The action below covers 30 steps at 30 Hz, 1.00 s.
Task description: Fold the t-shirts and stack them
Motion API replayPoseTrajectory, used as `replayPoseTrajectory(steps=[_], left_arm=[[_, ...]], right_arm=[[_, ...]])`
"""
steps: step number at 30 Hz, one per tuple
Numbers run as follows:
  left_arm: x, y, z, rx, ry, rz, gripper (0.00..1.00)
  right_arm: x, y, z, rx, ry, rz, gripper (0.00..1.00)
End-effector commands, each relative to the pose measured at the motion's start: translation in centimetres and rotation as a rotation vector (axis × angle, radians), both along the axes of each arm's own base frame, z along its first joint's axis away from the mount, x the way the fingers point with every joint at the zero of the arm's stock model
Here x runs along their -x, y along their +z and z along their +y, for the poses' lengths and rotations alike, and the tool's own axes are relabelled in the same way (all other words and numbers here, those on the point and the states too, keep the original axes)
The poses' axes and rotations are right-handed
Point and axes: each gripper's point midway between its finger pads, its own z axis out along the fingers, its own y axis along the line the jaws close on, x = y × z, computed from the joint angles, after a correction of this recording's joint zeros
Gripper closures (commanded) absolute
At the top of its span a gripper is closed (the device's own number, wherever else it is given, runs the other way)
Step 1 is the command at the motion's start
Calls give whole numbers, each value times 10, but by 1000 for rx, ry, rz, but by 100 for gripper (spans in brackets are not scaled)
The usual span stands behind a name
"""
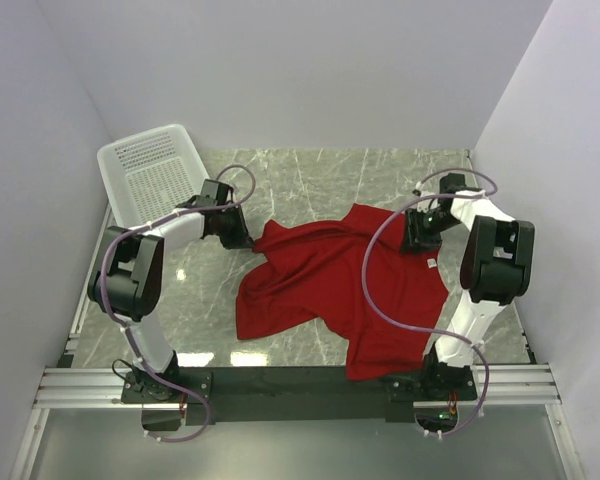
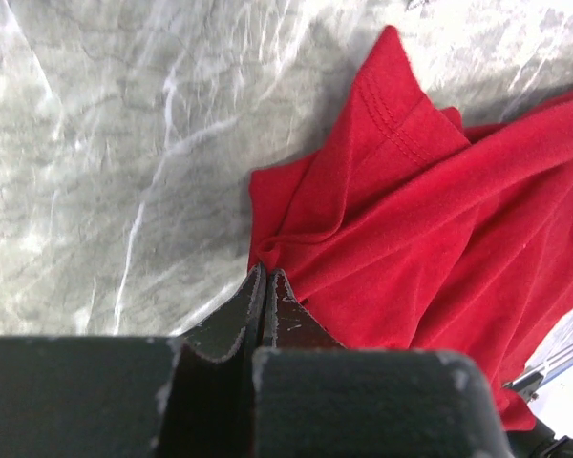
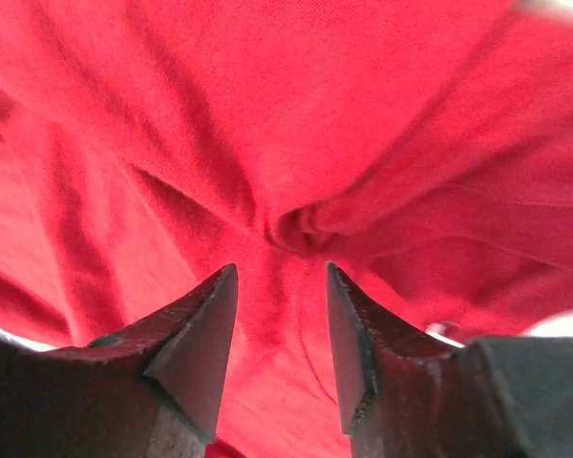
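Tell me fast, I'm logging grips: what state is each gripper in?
Left gripper: closed, pinching the red t-shirt at its edge.
Right gripper: open above it, holding nothing.

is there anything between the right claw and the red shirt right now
Nothing visible. The right claw is open directly over the red t-shirt, with only a small pucker of the shirt's own cloth ahead of its tips. The white basket sits away in the far left corner.
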Motion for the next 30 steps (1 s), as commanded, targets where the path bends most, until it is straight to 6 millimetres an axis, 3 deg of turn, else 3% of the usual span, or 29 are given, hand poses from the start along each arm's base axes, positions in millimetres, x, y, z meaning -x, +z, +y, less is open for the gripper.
replayPoseTrajectory(steps=[1, 7, 14, 15, 24, 30], left_arm=[[0, 23, -2, 15, -39, -79, 99], [1, 26, -3, 29, -30, -91, 99], [-1, 25, -5, 41, -23, -89, 99], [-2, 25, -5, 43, -21, -87, 99], [-5, 23, -11, 49, -29, -80, 99], [-7, 23, -12, 45, -35, -80, 99]], right_arm=[[-47, 53, -22, 16, -100, -194, 50], [-89, 68, -31, -14, -192, -232, 50], [-126, 48, -40, -11, -214, -193, 50], [-128, 38, -40, -14, -214, -170, 51], [-140, 9, -46, 32, -218, -125, 52], [-141, -8, -38, 41, -210, -91, 53]])
